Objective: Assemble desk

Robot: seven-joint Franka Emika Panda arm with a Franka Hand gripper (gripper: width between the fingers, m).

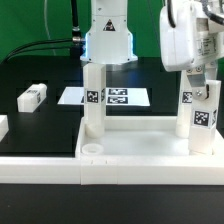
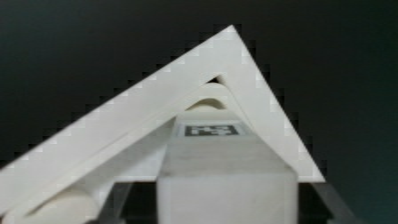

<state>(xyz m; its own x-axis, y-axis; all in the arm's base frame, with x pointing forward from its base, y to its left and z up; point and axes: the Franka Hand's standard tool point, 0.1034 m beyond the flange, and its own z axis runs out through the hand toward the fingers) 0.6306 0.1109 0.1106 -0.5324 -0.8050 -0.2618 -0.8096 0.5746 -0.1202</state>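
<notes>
While our gripper (image 1: 200, 82) hangs upright, its two fingers are closed at a middle width on the upper end of a white tagged leg (image 1: 206, 115). Directly below the gripper, this leg stands upright and its lower end meets a corner of the desk top (image 1: 140, 150). We cannot tell if it sits fully in the socket. Just beside the gripper, a second leg (image 1: 185, 103) stands on the same desk top. Well apart from the gripper, toward the exterior view's left, a third leg (image 1: 93, 108) stands upright, with a round socket (image 1: 92, 150) near it. Farther still from the gripper, a loose leg (image 1: 33, 96) lies on the black table (image 1: 40, 120).
</notes>
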